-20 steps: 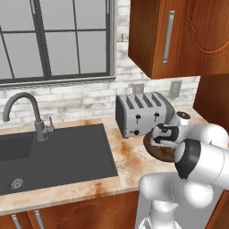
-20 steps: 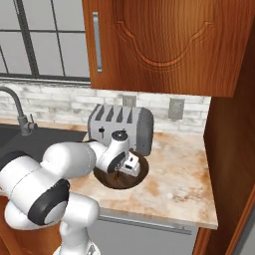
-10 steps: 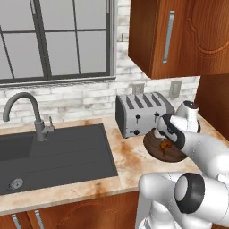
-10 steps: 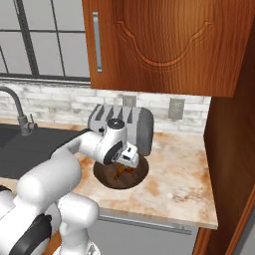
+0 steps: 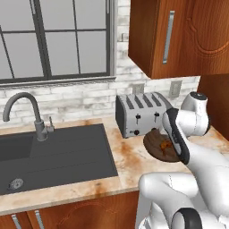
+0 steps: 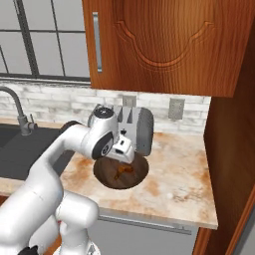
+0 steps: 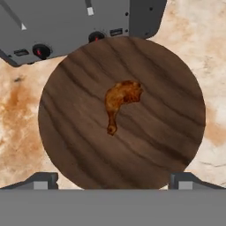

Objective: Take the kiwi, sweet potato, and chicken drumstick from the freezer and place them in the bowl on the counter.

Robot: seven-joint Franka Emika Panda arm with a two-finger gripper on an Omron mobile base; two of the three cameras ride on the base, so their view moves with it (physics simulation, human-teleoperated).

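Raised, hand [image 7: 113,178] hangs spread above drumstick [image 7: 119,103] in bowl [image 7: 66,132] beside toaster [image 7: 66,26].

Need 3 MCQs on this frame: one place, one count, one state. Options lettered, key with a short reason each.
1. Where does the chicken drumstick lie?
A. in the sink
B. in the bowl
C. on top of the toaster

2. How many food items are in the bowl?
A. one
B. two
C. three

3. How do the gripper jaws stand?
A. shut on the drumstick
B. shut on nothing
C. open, holding nothing

Key: 1 B, the hand view shows the drumstick near the middle of the wooden bowl. 2 A, the drumstick is the one item inside. 3 C, the fingertips sit wide apart at the bowl's near rim, and the drumstick lies free.
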